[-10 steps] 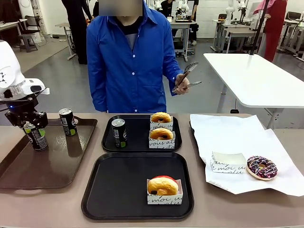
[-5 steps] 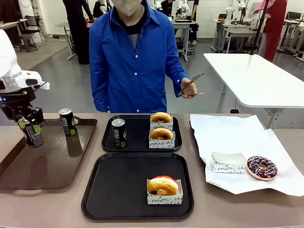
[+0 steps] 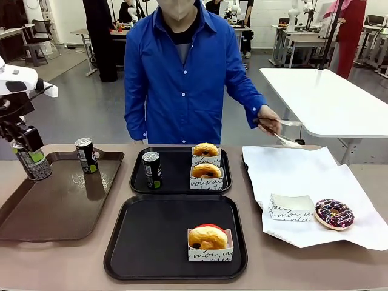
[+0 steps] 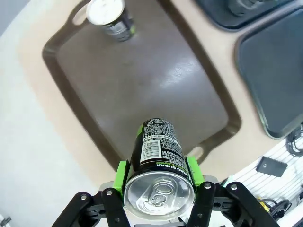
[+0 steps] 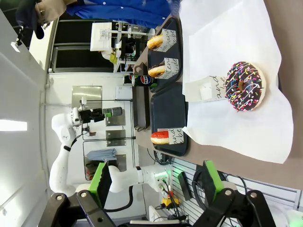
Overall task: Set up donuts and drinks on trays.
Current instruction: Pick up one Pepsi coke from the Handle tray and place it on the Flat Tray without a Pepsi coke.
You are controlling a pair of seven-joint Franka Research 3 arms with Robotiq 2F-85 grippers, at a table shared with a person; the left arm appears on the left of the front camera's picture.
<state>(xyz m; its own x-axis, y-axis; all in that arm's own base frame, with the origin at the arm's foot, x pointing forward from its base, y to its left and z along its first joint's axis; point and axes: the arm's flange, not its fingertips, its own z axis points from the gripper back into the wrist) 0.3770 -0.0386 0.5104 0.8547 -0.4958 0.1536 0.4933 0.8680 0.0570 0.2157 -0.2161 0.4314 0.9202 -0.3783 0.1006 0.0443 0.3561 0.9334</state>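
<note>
Over the left rim of the brown tray, one dark can hangs clear of the surface, leaning a little, its upper part clamped between the green pads of the left gripper. From the left wrist camera its silver top sits squarely between those pads, the label and barcode running up the frame above the brown surface. A second can stands upright at the far end of the same brown tray, well apart from the held one. Just to the right lies the far black tray, carrying a third can at its left side and two boxed golden donuts, one behind the other, at its right. The near black tray holds a boxed donut with red glaze toward its near right corner. Farther right, a sheet of white paper bears a small white printed box and, just beside it, a chocolate-sprinkle donut lying loose. A person in a blue shirt stands at the far side, one hand holding tongs above the paper's far edge. The right gripper has its fingers spread wide apart with nothing between them, high over the table's right end
</note>
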